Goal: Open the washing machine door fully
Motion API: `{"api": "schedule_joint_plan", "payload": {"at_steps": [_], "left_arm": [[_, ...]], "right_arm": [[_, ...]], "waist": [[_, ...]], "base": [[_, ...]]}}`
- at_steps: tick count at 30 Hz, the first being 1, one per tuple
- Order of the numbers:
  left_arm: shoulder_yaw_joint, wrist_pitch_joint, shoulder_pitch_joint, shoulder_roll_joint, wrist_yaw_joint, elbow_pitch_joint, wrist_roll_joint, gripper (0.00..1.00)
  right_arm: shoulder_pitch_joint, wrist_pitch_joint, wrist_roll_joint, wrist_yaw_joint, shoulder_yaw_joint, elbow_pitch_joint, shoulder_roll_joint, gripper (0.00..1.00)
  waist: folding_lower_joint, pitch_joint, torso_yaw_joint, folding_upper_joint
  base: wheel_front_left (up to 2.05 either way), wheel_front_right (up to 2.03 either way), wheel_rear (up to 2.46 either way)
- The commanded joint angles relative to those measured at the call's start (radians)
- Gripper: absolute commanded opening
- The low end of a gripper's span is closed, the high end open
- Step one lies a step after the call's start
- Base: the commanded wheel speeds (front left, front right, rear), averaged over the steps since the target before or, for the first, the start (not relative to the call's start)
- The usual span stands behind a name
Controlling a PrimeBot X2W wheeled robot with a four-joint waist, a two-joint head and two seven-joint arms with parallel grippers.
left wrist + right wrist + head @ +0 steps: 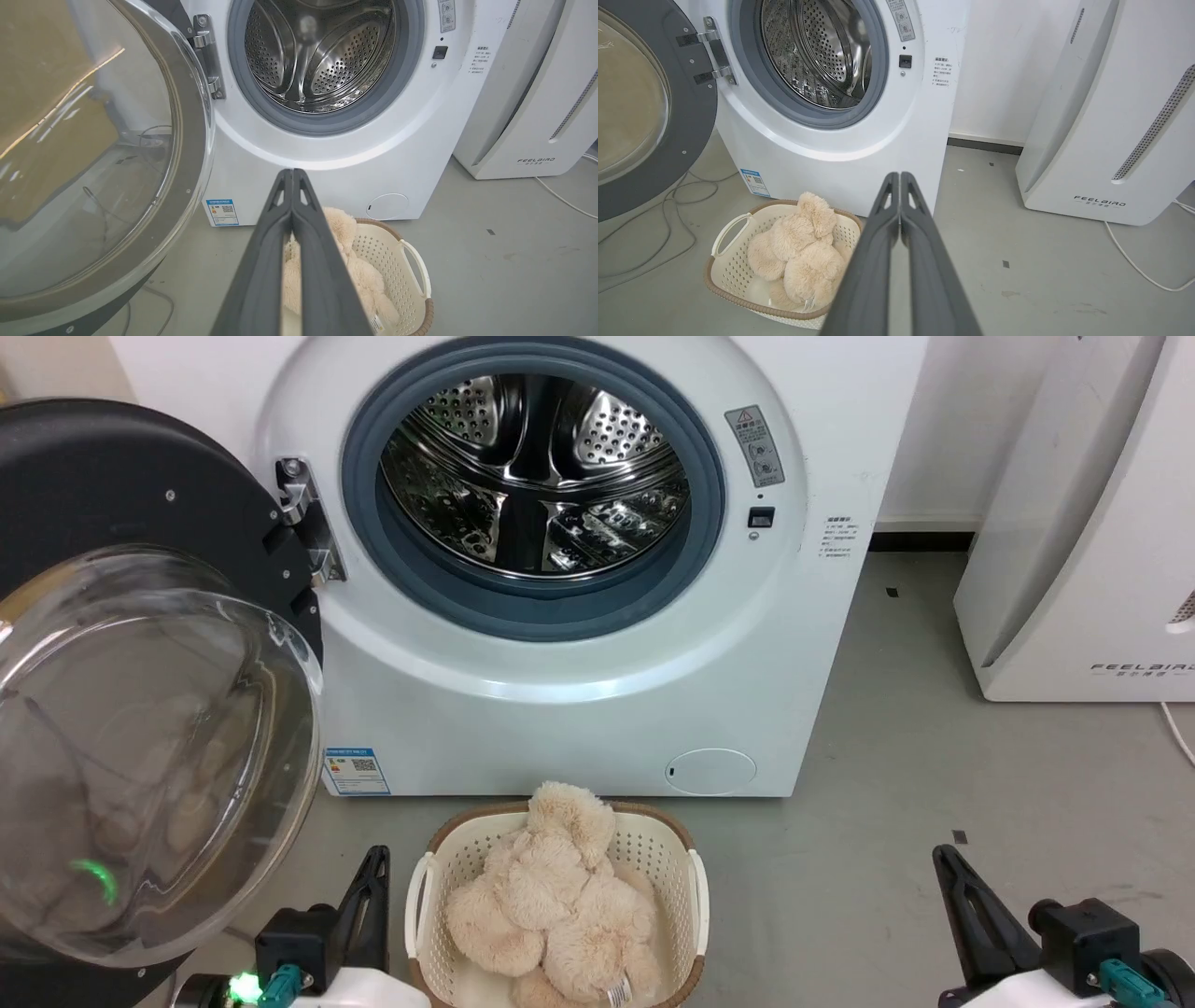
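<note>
**Door wide open, both grippers shut and empty**

The door (pixel 140 709) stands swung out on its hinge (pixel 303 518), at 9 o'clock from the washer's (pixel 579 709) opening. Its matte inner rim and glass bowl face out into the room. The drum (pixel 537 467) and its grey gasket are fully exposed, with nothing across the mouth. By that, the task looks done or nearly so. Whether the hinge has reached its stop I cannot tell, so a last push outward on the rim may be all that is left.

The left gripper (pixel 373 877) sits at 7 o'clock in the head view, just below the door's lower edge but not touching it. Its wrist view shows the two fingers (pixel 261 261) pressed together tip to tip with nothing between them. The right gripper (pixel 952 877) sits at 5 o'clock, well clear of the washer over bare floor, its jaws likewise closed on nothing.

At 6 o'clock from the washer, a basket (pixel 695 887) holds a plush toy (pixel 551 905), between the two grippers.
</note>
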Motion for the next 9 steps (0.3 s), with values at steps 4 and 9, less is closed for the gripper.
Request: {"api": "schedule_joint_plan", "payload": {"at_steps": [4, 9], "left_arm": [[0.008, 0.008, -0.02, -0.006, -0.007, -0.01, 0.012, 0.0], [0.014, 0.015, -0.022, -0.01, -0.01, -0.016, 0.018, 0.0]], "right_arm": [[-0.021, 0.002, -0.005, 0.0, 0.003, 0.005, 0.001, 0.0], [-0.027, 0.004, -0.007, 0.0, 0.004, 0.008, 0.001, 0.0]], "waist": [[-0.0001, 0.001, -0.001, -0.0001], [-0.0001, 0.003, -0.002, -0.0001]], "base": [[0.0, 0.0, 0.0], [0.0, 0.0, 0.0]]}}
